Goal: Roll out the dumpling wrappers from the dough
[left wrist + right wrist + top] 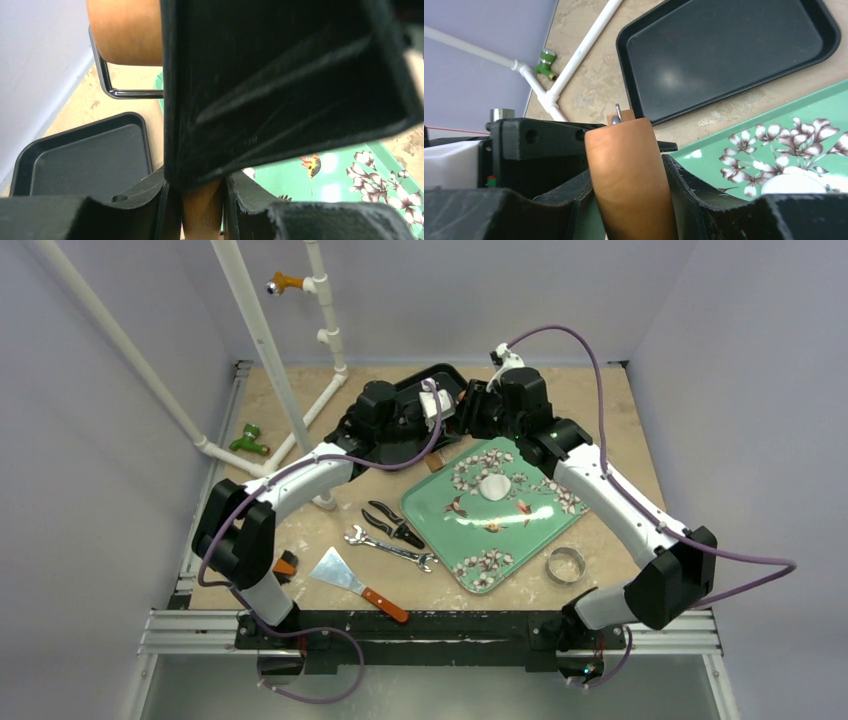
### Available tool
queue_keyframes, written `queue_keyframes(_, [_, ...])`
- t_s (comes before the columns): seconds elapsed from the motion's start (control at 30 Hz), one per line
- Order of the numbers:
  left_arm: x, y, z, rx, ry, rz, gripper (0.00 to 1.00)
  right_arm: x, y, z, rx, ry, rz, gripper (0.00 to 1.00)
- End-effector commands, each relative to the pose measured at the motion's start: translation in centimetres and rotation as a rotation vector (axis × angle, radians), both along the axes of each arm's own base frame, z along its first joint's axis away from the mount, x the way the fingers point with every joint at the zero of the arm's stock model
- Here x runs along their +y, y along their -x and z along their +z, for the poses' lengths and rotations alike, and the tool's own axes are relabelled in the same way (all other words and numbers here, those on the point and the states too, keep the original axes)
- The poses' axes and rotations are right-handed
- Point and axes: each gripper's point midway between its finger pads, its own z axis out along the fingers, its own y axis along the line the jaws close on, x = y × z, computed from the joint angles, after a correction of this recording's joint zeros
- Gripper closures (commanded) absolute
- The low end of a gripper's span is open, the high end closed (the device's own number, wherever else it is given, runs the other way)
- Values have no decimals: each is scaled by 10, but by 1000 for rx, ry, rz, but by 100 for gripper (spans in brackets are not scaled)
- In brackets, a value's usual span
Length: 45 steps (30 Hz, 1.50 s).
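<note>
Dumpling wrapper: roundish, no evident long axis, lying flat at the centre of the green floral tray. Above the tray's far-left edge, left gripper clamps the wooden roller and right gripper is around it, not yet closed.

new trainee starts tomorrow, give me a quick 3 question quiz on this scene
1. True or false: the metal ring lies on the green floral tray.
2. What lies at that tray's middle? A pliers, B wrench, C dumpling wrapper.
3. Fill in: the left gripper is shut on a ____ handle.
Key: 1 false, it lies on the table beside the tray; 2 C; 3 wooden.
</note>
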Motion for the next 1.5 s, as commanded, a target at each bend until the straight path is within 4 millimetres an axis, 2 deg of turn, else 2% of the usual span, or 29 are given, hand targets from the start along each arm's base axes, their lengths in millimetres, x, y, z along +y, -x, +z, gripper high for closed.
queue_keyframes(0.0, [-6,-1,56,-102,97,-22,100,8,-4,9,-22,-28,15,60])
queue_keyframes(0.13, [-7,-2,52,-86,97,-20,100,6,-2,7,-21,-17,15,60])
queue_keyframes(0.2, [-7,-2,53,-82,100,-23,100,5,-3,4,-22,-10,16,63])
queue_keyframes(0.23, [-7,0,52,-80,101,-28,100,6,-3,4,-28,-11,18,66])
queue_keyframes(0.3, [-8,0,53,-72,104,-29,100,6,-3,7,-48,-20,24,78])
queue_keyframes(0.37, [-8,0,53,-65,107,-32,100,7,-4,10,-83,-28,31,100])
queue_keyframes(0.5, [-9,7,51,-35,97,-69,99,-2,-7,15,-132,-10,-6,100])
queue_keyframes(0.53, [-9,9,49,-20,91,-76,84,-4,-6,15,-133,-7,-8,100])
queue_keyframes(0.57, [-8,11,48,-10,88,-85,55,-4,-4,17,-139,-5,-5,100])
queue_keyframes(0.6, [-6,11,48,-2,89,-83,38,-8,-4,18,-144,10,-13,100])
queue_keyframes(0.63, [-3,10,48,13,94,-73,26,-14,-5,17,-154,36,-32,100])
queue_keyframes(0.7, [4,8,53,38,114,-63,15,-25,-5,16,-171,84,-60,100])
queue_keyframes(0.83, [24,9,55,107,107,-81,12,-43,-4,15,-210,154,-90,100])
queue_keyframes(0.9, [36,5,36,159,47,-27,13,-56,-4,13,-222,201,-115,100])
queue_keyframes(1.03, [71,-25,-36,270,-173,274,34,-89,-1,-4,-219,293,-222,100])
queue_keyframes(1.1, [80,-23,-71,334,-285,308,38,-102,2,-14,-214,331,-265,100])
queue_keyframes(1.23, [86,-9,-132,374,-508,335,37,-106,6,-31,-219,317,-260,100])
queue_keyframes(1.3, [82,-4,-150,393,-577,317,36,-109,4,-38,-210,295,-255,100])
queue_keyframes(1.37, [80,-9,-158,430,-616,318,35,-117,2,-47,-190,296,-264,100])
queue_keyframes(1.47, [78,-9,-181,469,-689,311,37,-130,2,-56,-169,299,-278,100])
